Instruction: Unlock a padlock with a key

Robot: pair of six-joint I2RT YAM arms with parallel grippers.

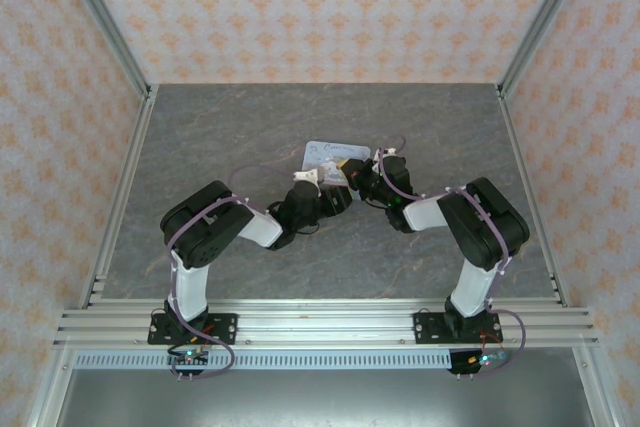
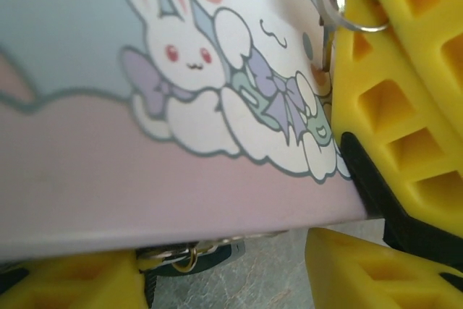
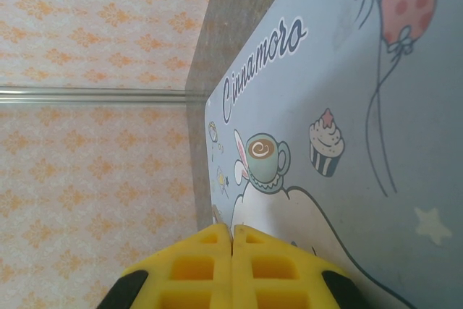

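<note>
The right gripper [image 3: 232, 231] is clamped fully shut and, seen from the left wrist, appears to pinch the key [image 2: 329, 37] at its tip. The left gripper [image 2: 224, 269] stands about half open, its yellow fingers [image 2: 65, 284] straddling the padlock [image 2: 202, 257] without visibly squeezing it. Both arms meet over the pastel cartoon tin [image 2: 108, 171], which lies in the middle of the grey table [image 1: 250, 127]. The padlock, dark blue with a glint of brass, sits at the tin's near edge, close to one left finger and apart from the other. The key, a thin pale blade under a small metal ring [image 2: 340, 12], hangs over the lid, apart from the padlock. The step in hand looks like bringing key to keyhole, though the keyhole itself is hidden. Doing it well likely means the left gripper closing to steady the padlock body first. The right would then lower the blade slowly in line with the slot, since so thin a key could twist in the pinch.
</note>
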